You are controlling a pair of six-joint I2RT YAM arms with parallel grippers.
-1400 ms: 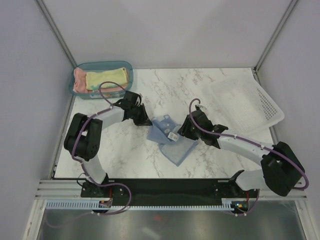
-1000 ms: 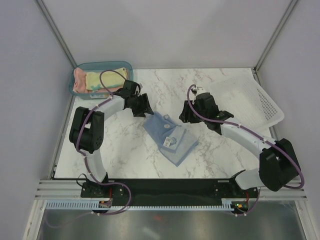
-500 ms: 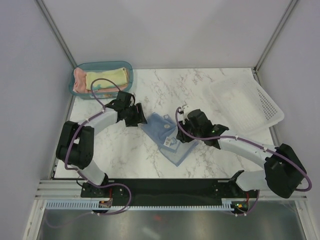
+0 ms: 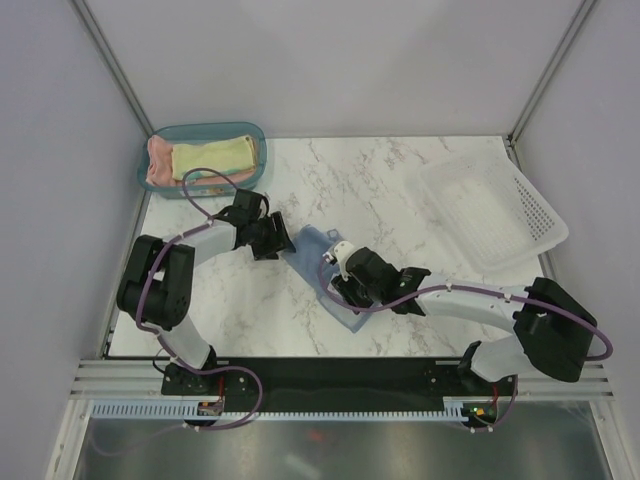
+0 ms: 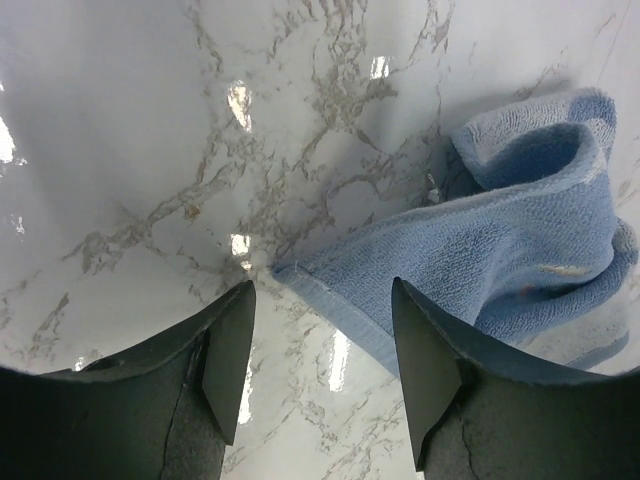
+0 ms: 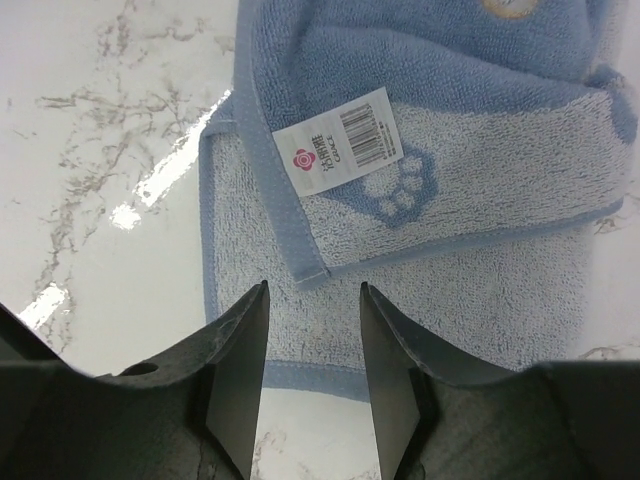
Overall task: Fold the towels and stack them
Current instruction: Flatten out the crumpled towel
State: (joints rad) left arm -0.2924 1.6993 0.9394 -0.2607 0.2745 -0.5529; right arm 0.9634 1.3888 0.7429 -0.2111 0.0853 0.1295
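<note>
Only partly folded: blue towel point(image 6: 450, 250)

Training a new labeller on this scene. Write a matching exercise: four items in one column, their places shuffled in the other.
1 light blue towel
2 pale yellow towel
3 white basket
4 teal bin

A far left corner of the table
B right side of the table
C in the bin, on the pink towel
D mid-table, on the marble

Pairs: 1-D, 2-C, 3-B, 4-A
</note>
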